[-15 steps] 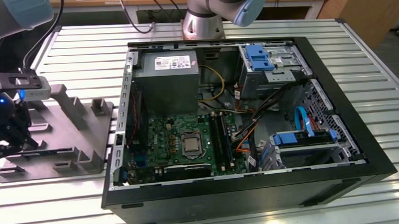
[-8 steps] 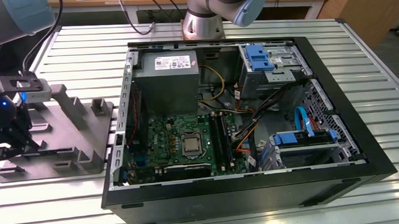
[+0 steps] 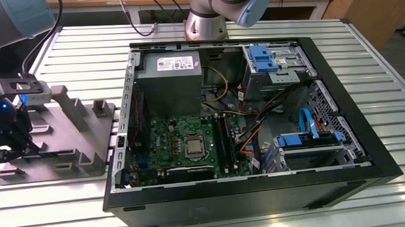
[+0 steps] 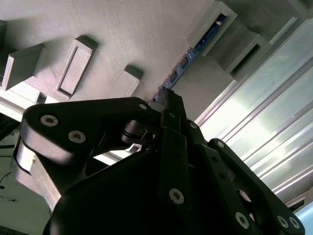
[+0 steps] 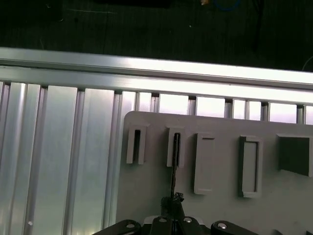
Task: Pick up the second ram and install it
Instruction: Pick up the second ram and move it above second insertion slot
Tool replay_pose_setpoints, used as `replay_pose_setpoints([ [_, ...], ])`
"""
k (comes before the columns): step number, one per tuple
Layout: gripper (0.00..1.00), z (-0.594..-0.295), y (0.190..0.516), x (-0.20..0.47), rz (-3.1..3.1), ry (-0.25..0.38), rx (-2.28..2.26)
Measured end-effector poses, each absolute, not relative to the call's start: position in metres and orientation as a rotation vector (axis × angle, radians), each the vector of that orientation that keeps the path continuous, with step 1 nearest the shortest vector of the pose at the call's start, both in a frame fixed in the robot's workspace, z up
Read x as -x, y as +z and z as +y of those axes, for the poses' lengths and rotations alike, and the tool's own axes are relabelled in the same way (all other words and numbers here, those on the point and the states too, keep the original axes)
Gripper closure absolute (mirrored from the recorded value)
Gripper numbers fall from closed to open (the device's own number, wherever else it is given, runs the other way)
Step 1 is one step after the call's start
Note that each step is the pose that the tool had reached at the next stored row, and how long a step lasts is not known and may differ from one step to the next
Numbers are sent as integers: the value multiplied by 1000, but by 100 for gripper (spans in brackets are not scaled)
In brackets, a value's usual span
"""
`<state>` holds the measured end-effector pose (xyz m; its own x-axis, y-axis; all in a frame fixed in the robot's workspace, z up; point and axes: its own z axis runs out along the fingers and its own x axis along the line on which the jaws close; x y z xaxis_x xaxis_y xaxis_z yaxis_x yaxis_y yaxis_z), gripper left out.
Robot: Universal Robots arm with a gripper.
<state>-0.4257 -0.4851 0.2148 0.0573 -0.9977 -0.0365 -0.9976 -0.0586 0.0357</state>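
Observation:
The second ram [image 5: 173, 174] stands on edge in a slot of the grey fixture tray [image 5: 220, 210], showing as a thin dark line that runs into my fingertips. In the second wrist view the second ram [image 4: 182, 66] is a dark strip with blue marks lying along the tray [image 4: 122, 34]. My gripper [image 5: 174, 199] sits over it with both black fingers pressed together on its top edge; the same pinch shows in the second wrist view, gripper [image 4: 167, 98]. In the exterior view the gripper [image 3: 16, 142] hangs low over the tray [image 3: 76, 148] at that view's left.
An open black computer case [image 3: 259, 192] lies on the slatted metal table [image 3: 85, 52], right of the tray in the exterior view. Inside are the green motherboard [image 3: 183, 137], long black socket strips [image 3: 223, 135], a grey power supply [image 3: 169, 79] and blue drive brackets [image 3: 261, 58].

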Motion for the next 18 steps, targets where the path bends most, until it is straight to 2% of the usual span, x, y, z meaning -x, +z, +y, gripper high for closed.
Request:
replay_pose_setpoints([
  [18, 90, -484, 211, 430, -2217, -76, -2230],
])
